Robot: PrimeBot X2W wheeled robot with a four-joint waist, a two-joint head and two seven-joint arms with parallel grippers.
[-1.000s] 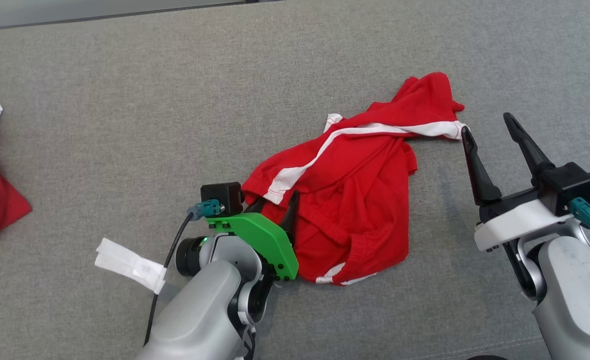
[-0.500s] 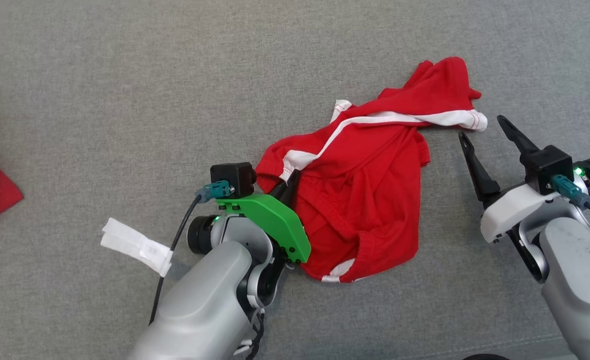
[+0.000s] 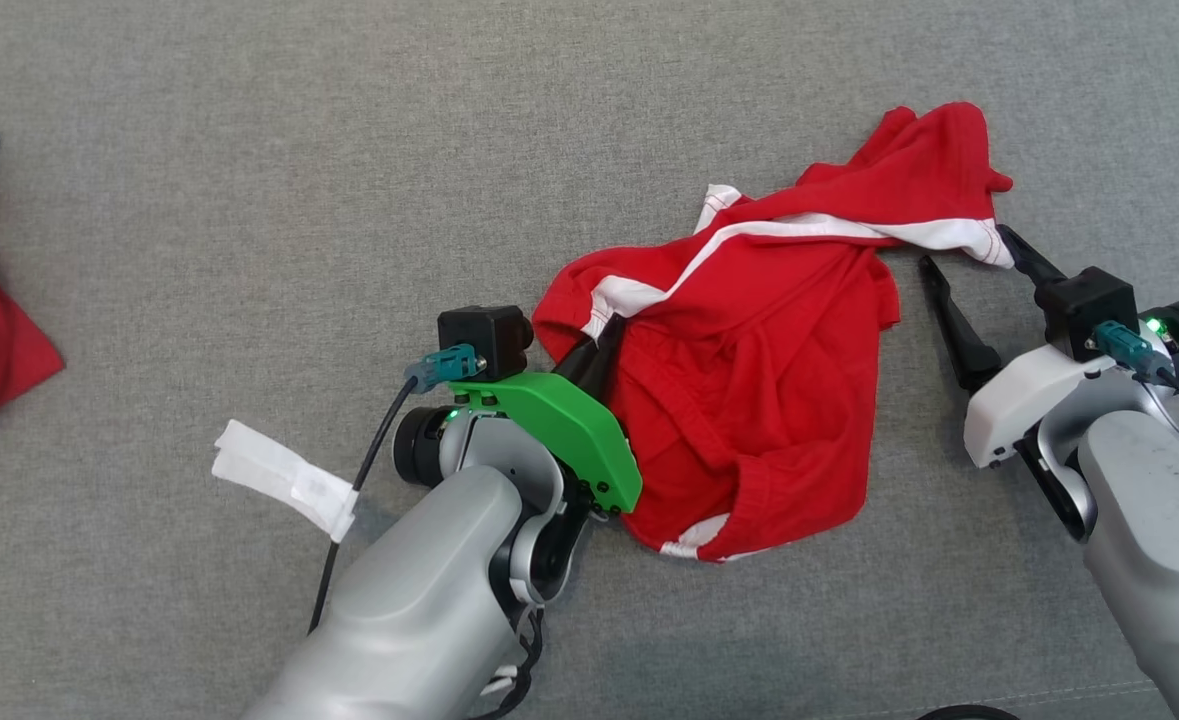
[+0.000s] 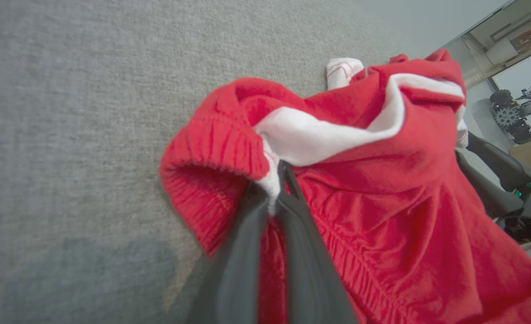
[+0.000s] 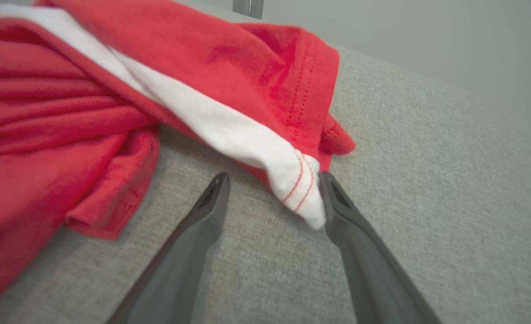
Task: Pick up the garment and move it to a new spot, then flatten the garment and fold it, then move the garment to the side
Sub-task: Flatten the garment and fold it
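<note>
Treat this as the grasping stage of the pick-up. Find the crumpled red garment (image 3: 759, 360) lying right of centre on the grey surface (image 3: 349, 150), apparently not yet lifted clear.

Note the left hand (image 3: 604, 345) pinched fully shut on the gathered waistband (image 4: 215, 148), just where the white stripe (image 3: 799, 228) meets the elastic, with its fingertips buried in the fold. Note the right hand (image 5: 274, 177) spread wide with nothing gripped. See it straddling the white hem corner (image 5: 299, 189) at the far end of that stripe, with one finger touching or just beside the corner and the other well apart over bare surface.

Before closing, ease the right hand a little further toward the garment, seating the corner deep between the fingers rather than at their tips; otherwise probably prone to slipping out on the lift. Close firmly, catching both layers of the hem if possible. Then raise both hands together at an even pace, drawing them gently apart to hang the cloth by its striped edge. Avoid yanking against the left grip or dragging the lower folds.

As for pose: reaching in from the lower left with the left forearm (image 3: 419, 610), wrist cocked, green bracket (image 3: 549, 430) uppermost, fingers angled up and to the right, low against the cloth. Coming in from the lower right with the right arm (image 3: 1149, 520), fingers pointing up and to the left, lying nearly flat over the surface.
</note>
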